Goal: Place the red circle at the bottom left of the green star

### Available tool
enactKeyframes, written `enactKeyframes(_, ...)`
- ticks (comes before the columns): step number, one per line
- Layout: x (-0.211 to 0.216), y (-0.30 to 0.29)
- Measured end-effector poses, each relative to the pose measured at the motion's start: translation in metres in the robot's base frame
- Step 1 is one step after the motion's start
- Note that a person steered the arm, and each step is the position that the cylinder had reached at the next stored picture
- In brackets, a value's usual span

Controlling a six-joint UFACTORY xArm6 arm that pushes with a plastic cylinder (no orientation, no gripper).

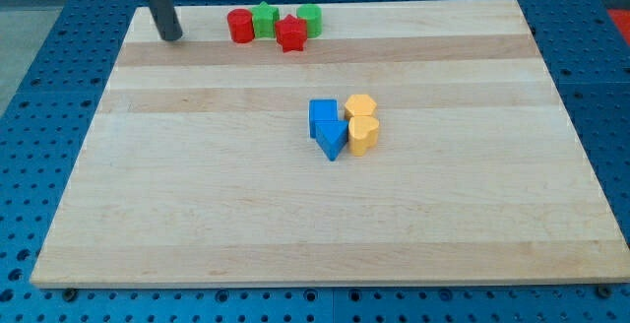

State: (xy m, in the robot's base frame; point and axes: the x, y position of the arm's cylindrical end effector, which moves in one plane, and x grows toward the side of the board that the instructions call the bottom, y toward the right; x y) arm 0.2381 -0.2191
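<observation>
The red circle (239, 26) stands near the board's top edge, touching the left side of the green star (265, 19). A red star (291, 33) sits just right of and below the green star, and a green circle (309, 19) is at the right end of this cluster. My tip (171, 36) rests on the board at the view's top left, well to the left of the red circle and apart from it.
A blue cube (322, 115) and a blue triangle (333, 139) touch a yellow hexagon (361, 107) and a yellow heart (363, 136) near the middle of the wooden board (197, 205). A blue perforated table surrounds the board.
</observation>
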Motion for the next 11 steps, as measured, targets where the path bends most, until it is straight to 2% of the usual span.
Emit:
enactKeyframes(1,-0.031,0.028)
enactKeyframes(2,0.007,0.03)
enactKeyframes(3,0.024,0.046)
enactKeyframes(5,-0.006,0.022)
enactKeyframes(6,-0.018,0.057)
enactKeyframes(8,0.006,0.078)
enactKeyframes(11,0.023,0.066)
